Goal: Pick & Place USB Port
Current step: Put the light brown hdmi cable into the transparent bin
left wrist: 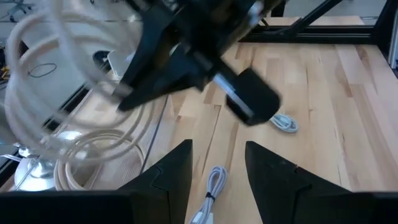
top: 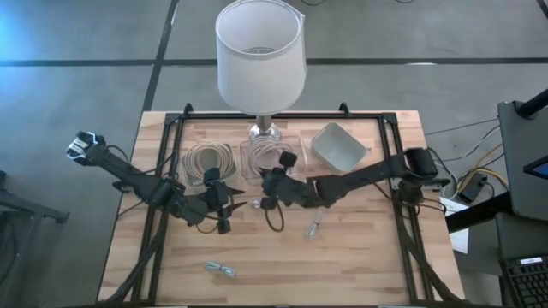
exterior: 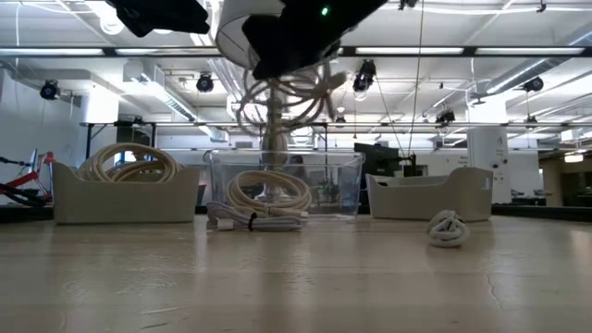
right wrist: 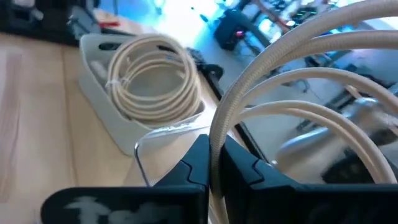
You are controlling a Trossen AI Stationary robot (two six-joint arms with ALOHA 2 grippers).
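Observation:
My right gripper (right wrist: 214, 157) is shut on a coil of beige cable (right wrist: 280, 93). In the low view that coil (exterior: 287, 92) hangs in the air above a clear bin (exterior: 282, 185), which holds another beige coil. My left gripper (left wrist: 217, 165) is open and hovers high over the table, left of the right gripper (top: 272, 184) in the high view. A small white cable (left wrist: 213, 186) lies on the wood just beneath the left gripper (top: 227, 208). The left bin (top: 210, 160) holds more beige coils. My right gripper pinches the beige coil by one stretch of its loops (right wrist: 216, 140) between its two fingers. From there the other loops spread away from the fingers. The coil is lifted clear of the table and hangs below the gripper (exterior: 296, 32) in the low view.
A lamp with a white shade (top: 259, 51) stands at the far edge behind the clear bin. A grey bin (top: 338, 145) sits to the right. Small bundled cables lie on the wood (top: 314, 228), (top: 223, 270). A black frame (top: 163, 171) borders the table; the near part is open.

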